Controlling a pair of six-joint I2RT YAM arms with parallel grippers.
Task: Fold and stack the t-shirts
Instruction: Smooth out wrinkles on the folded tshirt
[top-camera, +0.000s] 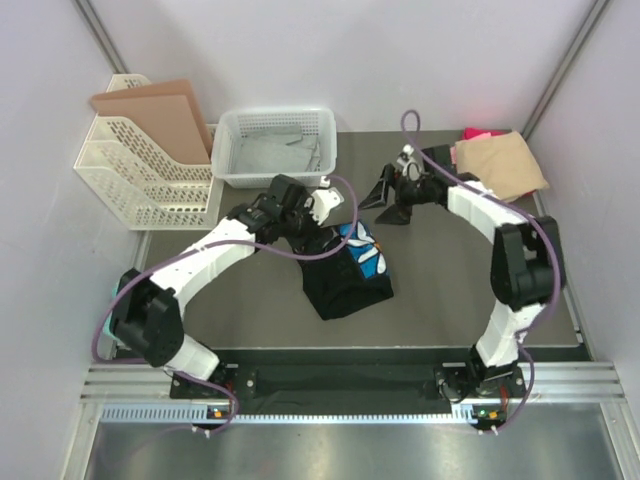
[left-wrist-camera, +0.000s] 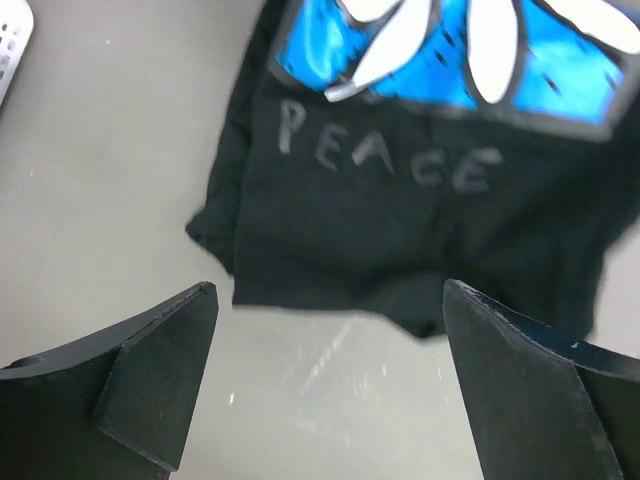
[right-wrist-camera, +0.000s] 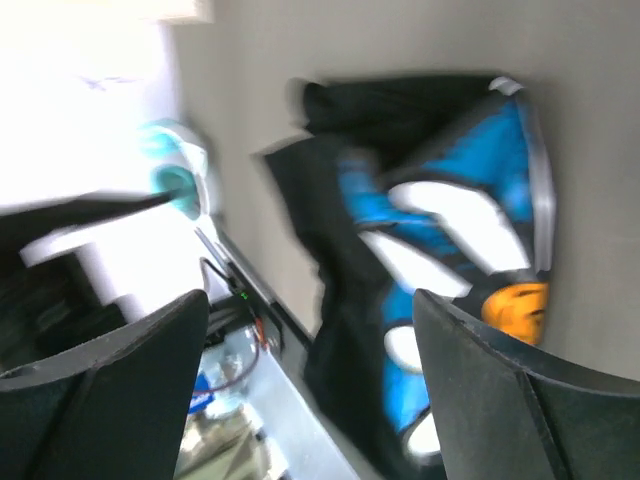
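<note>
Top external showed the tan shirt (top-camera: 500, 165) folded over the pink shirt (top-camera: 482, 133); the black shirt (top-camera: 345, 268), folded, awaited stacking. Left pincer (left-wrist-camera: 330, 300) and right pincer (right-wrist-camera: 312, 305) gaped empty.

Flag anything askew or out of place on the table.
The black shirt lies in a lumpy fold, turned diagonal to the table, apart from the tan shirt and pink shirt in the far right corner. The left claw and right claw are open and empty. Nothing looks spilled or damaged.
</note>
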